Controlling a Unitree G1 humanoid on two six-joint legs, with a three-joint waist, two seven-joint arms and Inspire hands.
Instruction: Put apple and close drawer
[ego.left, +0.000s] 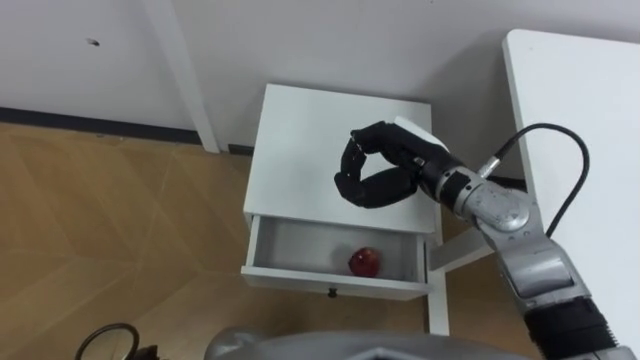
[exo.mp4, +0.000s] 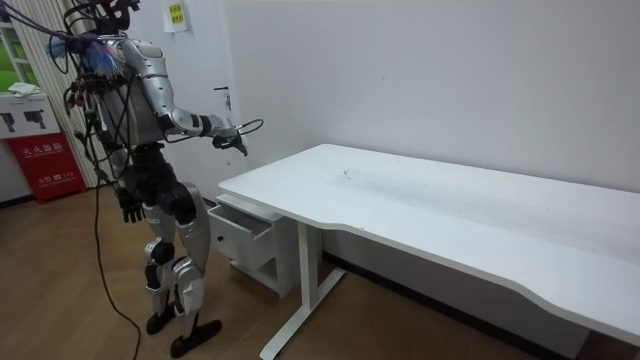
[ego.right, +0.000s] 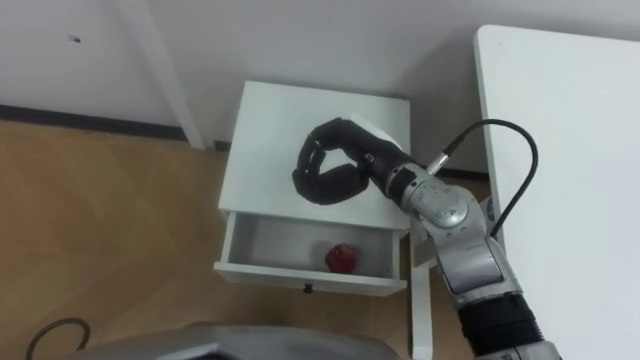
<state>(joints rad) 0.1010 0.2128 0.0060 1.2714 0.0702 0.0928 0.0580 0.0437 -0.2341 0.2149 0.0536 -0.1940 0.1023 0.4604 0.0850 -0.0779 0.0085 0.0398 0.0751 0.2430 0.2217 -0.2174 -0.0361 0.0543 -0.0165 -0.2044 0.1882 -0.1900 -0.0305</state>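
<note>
Where the drawer (ego.left: 300, 246) of the small white cabinet (ego.left: 305, 140) stands pulled open, a red apple (ego.left: 364, 262) lies on its pale floor, right of the middle and close to the front panel. The apple is round and glossy, with a pale sheen on top. It shows no long axis, and which way its stem points cannot be told. A small dark knob (ego.left: 332, 293) sits at the middle of the drawer's front.

The right hand (ego.left: 385, 165) hangs over the cabinet's top, at 12 o'clock from the apple and well above it. Its black fingers (ego.left: 349, 172) are curled in towards the thumb and hold nothing. In the room view the left hand (exo.mp4: 130, 205) hangs beside the robot's hip.

The cabinet stands against a white wall (ego.left: 320, 40) at its 12 o'clock, on a wooden floor (ego.left: 100, 210) laid in a herringbone pattern. A long white surface (ego.left: 585, 130) on white legs stands at the cabinet's 3 o'clock, just beside it. The robot stands upright in front of the open drawer, and a red box (exo.mp4: 45, 165) stands on the floor behind it.
</note>
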